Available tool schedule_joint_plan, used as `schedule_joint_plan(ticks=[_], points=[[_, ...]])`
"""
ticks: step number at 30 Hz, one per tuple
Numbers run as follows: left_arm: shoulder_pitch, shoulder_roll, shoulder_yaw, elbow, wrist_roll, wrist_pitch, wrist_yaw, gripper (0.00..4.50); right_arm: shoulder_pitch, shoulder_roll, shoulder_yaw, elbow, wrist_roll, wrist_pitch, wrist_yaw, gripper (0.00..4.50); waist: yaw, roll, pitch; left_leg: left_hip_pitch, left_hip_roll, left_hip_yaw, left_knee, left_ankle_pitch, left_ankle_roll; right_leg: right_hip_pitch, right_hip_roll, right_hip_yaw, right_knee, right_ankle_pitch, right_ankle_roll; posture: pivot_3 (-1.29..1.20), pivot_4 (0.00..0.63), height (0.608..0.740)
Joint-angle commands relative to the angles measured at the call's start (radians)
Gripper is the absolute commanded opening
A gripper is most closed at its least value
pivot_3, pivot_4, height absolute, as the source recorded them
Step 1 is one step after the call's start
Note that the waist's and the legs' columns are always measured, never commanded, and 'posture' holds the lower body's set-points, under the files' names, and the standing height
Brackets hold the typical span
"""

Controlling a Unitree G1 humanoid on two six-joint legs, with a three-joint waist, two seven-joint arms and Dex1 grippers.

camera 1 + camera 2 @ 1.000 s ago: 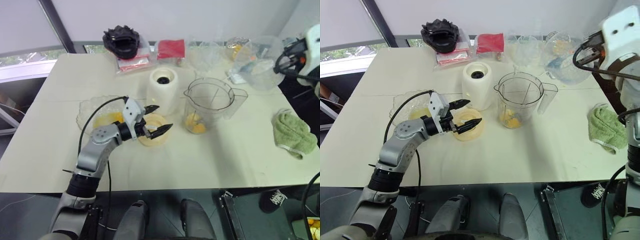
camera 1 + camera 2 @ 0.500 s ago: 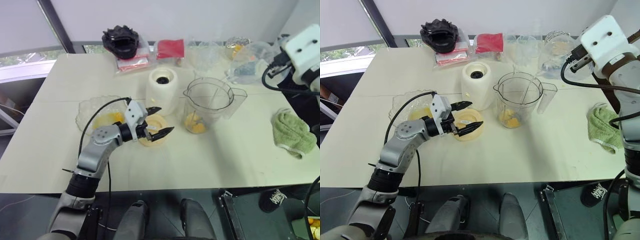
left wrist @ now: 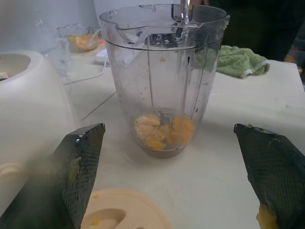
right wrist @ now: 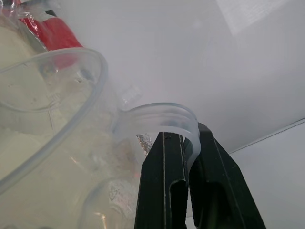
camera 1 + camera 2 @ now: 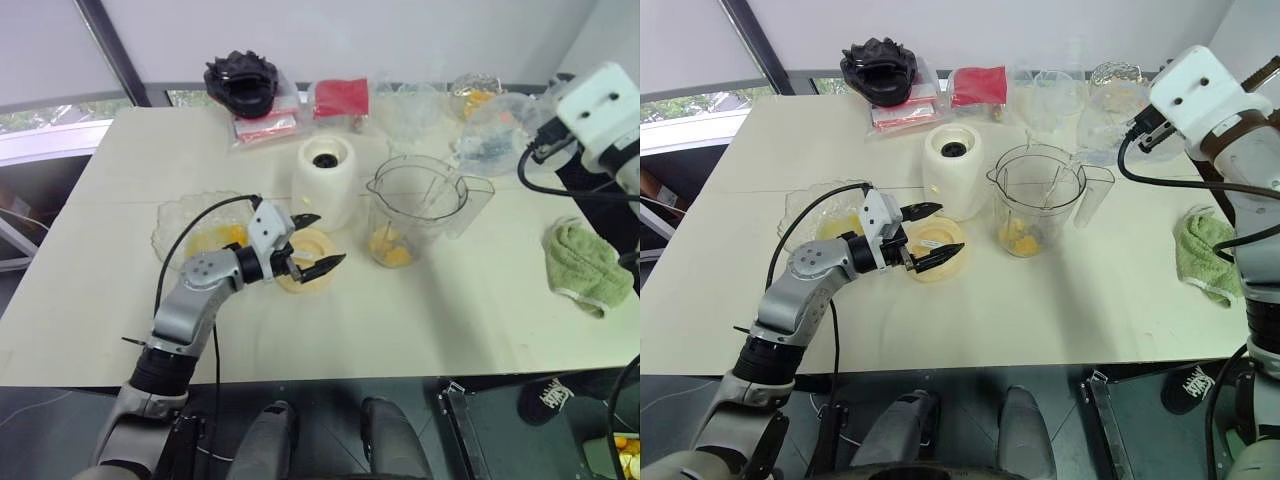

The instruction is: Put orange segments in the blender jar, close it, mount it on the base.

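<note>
Hovering at frame centre, the left gripper (image 5: 318,242) spreads its fingers above the pale lid (image 5: 305,277); closing askew could skid it into the blender jar (image 5: 418,210). The right gripper (image 4: 183,191) clamps a clear tub (image 4: 159,124).

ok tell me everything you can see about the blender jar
The blender jar is a tall pitcher of clear plastic, with a pouring spout on its rim and a side handle. It stands upright and lidless on the table, beside the cream base but not mounted on it. A few orange segments lie at its bottom. Nothing grips it; the open left gripper is apart from it, over the pale yellow lid.
</note>
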Motion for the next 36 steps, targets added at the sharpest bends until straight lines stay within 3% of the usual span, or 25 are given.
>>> schedule_joint_plan(ticks=[1, 5, 11, 16, 21, 28, 36], points=[[0.008, 0.01, 0.011, -0.035, -0.004, -0.017, -0.001, 4.5, -0.013, 0.005, -0.035, -0.027, -0.015, -0.019, -0.002, 0.01, 0.0, 0.0, 0.0, 0.0, 0.0, 0.0, 0.0, 0.0, 0.0, 0.0, 0.0, 0.0, 0.0, 0.0, 0.0, 0.0, 0.15, 0.74], [0.01, 0.017, 0.014, -0.037, -0.009, -0.012, -0.005, 4.5, -0.01, 0.035, -0.054, -0.039, 0.003, 0.021, -0.004, 0.01, 0.0, 0.0, 0.0, 0.0, 0.0, 0.0, 0.0, 0.0, 0.0, 0.0, 0.0, 0.0, 0.0, 0.0, 0.0, 0.0, 0.15, 0.74], [0.01, 0.027, 0.016, -0.033, -0.015, -0.01, -0.014, 4.5, -0.048, 0.146, -0.14, -0.087, 0.089, 0.236, -0.038, 0.01, 0.001, 0.0, 0.0, 0.0, 0.0, 0.0, 0.0, 0.0, 0.0, 0.0, 0.0, 0.0, 0.0, 0.0, 0.0, 0.0, 0.15, 0.74], [0.005, 0.03, 0.015, -0.031, -0.016, -0.003, -0.022, 4.5, -0.127, 0.296, -0.302, -0.144, 0.204, 0.522, -0.134, 0.01, 0.0, 0.0, 0.0, 0.0, 0.0, -0.001, 0.0, 0.0, 0.0, 0.0, 0.0, 0.0, 0.001, 0.0, -0.001, 0.0, 0.15, 0.74], [0.0, 0.038, 0.018, -0.029, -0.021, 0.002, -0.034, 4.5, -0.148, 0.406, -0.436, -0.191, 0.253, 0.642, -0.241, 0.01, 0.002, 0.0, 0.0, 0.0, 0.0, -0.001, 0.0, 0.0, 0.0, -0.001, 0.0, 0.0, 0.001, 0.0, -0.001, 0.0, 0.15, 0.74], [-0.002, 0.055, 0.024, -0.039, -0.028, 0.025, -0.043, 4.5, -0.042, 0.585, -0.665, -0.167, 0.312, 0.541, -0.373, 0.01, 0.002, 0.0, -0.001, 0.0, 0.0, -0.001, 0.0, 0.0, 0.0, -0.001, 0.0, 0.0, 0.002, 0.001, -0.001, 0.0, 0.15, 0.74], [-0.011, 0.076, 0.035, -0.04, -0.034, 0.041, -0.046, 4.5, 0.062, 0.756, -0.698, -0.093, 0.372, 0.309, -0.455, 0.01, -0.016, 0.002, -0.001, 0.002, 0.001, 0.001, 0.0, 0.0, 0.0, -0.002, 0.001, 0.001, 0.007, 0.001, -0.002, 0.0, 0.15, 0.74]])
